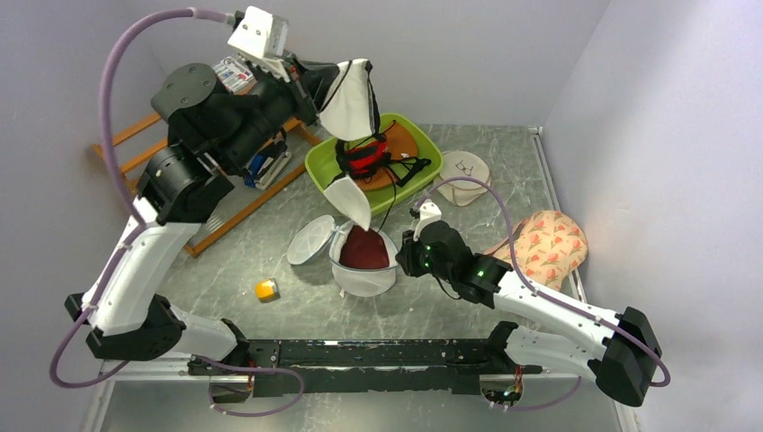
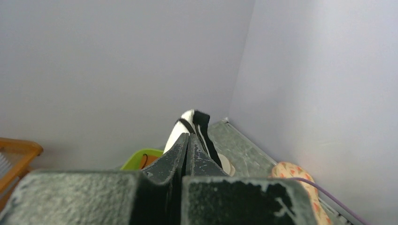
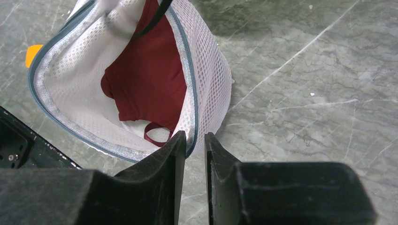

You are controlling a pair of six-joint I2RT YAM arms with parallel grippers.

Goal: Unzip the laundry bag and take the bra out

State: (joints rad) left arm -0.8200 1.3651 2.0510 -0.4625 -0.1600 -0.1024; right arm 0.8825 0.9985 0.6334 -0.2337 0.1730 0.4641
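The laundry bag [image 1: 364, 277] stands open mid-table, and its round lid half [image 1: 310, 239] lies flat to its left. The maroon bra [image 1: 364, 248] lies inside the bag and also shows in the right wrist view [image 3: 145, 79]. My right gripper [image 1: 407, 249] is at the bag's right rim [image 3: 187, 93], with the mesh edge between its nearly closed fingers [image 3: 193, 137]. My left gripper [image 1: 331, 85] is raised high at the back. It is shut [image 2: 189, 136] on a white cupped garment with black straps [image 1: 353, 99], which hangs down to the bag.
A green basin [image 1: 317, 164] behind the bag holds a red garment with black straps [image 1: 367, 155]. A cream round pouch [image 1: 463, 171] and a peach floral pouch [image 1: 544, 243] lie at the right. A small orange block [image 1: 266, 290] lies front left. A wooden rack [image 1: 225, 216] stands at the left.
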